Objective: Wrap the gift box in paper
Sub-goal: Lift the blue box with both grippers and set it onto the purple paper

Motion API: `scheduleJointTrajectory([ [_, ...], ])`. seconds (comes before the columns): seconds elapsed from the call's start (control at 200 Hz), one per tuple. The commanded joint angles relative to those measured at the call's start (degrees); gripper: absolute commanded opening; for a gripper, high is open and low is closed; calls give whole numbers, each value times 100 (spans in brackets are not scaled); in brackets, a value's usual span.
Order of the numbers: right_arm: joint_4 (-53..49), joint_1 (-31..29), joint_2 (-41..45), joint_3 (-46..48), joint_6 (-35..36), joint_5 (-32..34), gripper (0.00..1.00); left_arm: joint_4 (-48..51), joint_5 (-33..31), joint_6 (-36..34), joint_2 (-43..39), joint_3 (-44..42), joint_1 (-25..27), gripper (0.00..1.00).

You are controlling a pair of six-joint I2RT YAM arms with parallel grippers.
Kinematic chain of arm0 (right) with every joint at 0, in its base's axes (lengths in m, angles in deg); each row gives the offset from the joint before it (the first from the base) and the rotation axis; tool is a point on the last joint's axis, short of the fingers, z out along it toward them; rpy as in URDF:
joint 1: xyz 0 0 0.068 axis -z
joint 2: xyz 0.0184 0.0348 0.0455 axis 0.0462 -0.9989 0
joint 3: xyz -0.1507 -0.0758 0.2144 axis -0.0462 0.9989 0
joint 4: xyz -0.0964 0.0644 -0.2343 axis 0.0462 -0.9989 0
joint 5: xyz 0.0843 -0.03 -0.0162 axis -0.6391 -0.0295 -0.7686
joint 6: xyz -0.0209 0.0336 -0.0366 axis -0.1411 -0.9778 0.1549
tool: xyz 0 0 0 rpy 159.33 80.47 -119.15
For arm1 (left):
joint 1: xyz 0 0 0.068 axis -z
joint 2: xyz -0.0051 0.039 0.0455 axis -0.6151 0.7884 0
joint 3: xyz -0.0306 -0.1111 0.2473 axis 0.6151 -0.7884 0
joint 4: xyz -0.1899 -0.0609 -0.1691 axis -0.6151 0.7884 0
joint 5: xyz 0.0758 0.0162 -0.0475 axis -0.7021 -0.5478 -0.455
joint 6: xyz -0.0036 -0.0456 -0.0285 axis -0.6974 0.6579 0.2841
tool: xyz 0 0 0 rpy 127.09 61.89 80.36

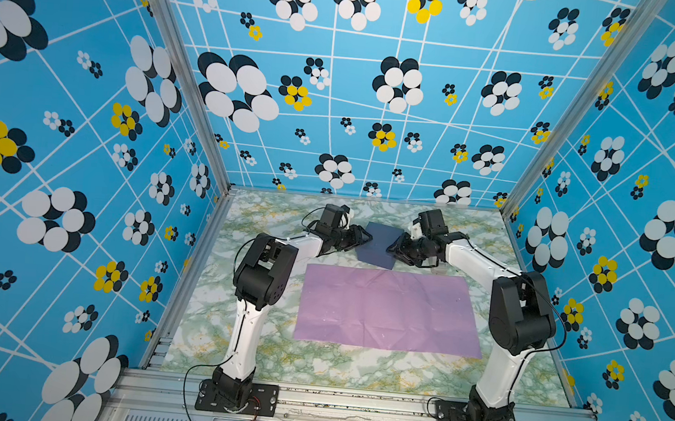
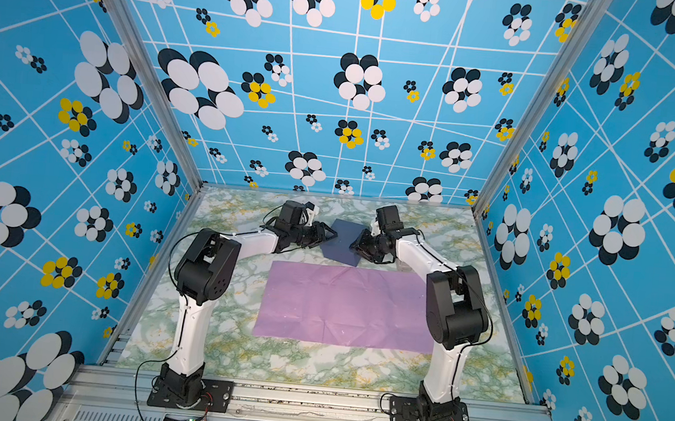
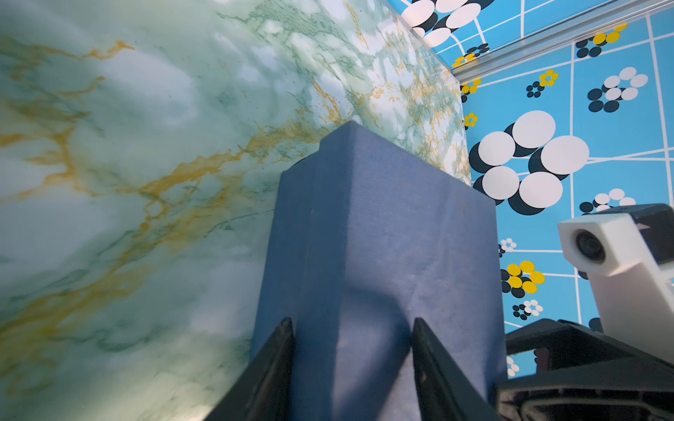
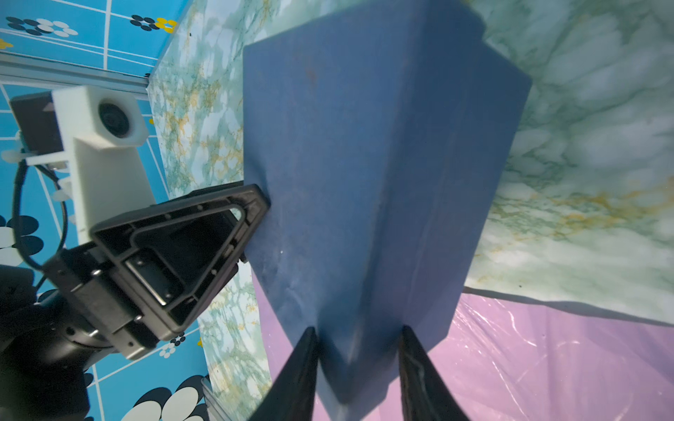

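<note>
Looking at this one, the box (image 1: 379, 242) is just past the far edge of the paper (image 1: 390, 307), with its near corner right at that edge. I honestly can't tell if it's resting on the table (image 1: 334, 365) or lifted a bit. My guess is the box is light, stiff cardboard with a matte skin, so not too slippery, and a pinch from two opposite sides should carry it fine. I'd worry a little about the lid sliding off if only the lid gets squeezed. The paper is the fussy part: thin, floppy and already creased. It lies flat, purple face up, so I'd take it by an edge or corner and go easy. The left fingers (image 3: 273, 371) are about half spread and straddle the side of the box away from the right arm, one on each face and seemingly pressing it. The right fingers (image 4: 415, 371) are set a bit narrower and clamp the opposite corner, the one hanging just over the paper's far edge. So both arms seem to have hold of the box between them.
</note>
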Motion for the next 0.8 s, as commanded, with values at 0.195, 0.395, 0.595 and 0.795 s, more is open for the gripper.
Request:
scheduleJointTrajectory([
  [0.195,471,-360,673,580,-278,89,38,-123,888,27,-365,-153,420,52],
  [0.395,582,-356,997,1168,-387,270,55,414,654,-501,-352,-73,381,58],
  [0.595,346,-41,1999,1808,-386,452,66,645,608,-825,-283,217,225,70],
  [0.795,212,607,2901,3005,-447,342,63,1193,668,-1209,102,1103,173,73],
])
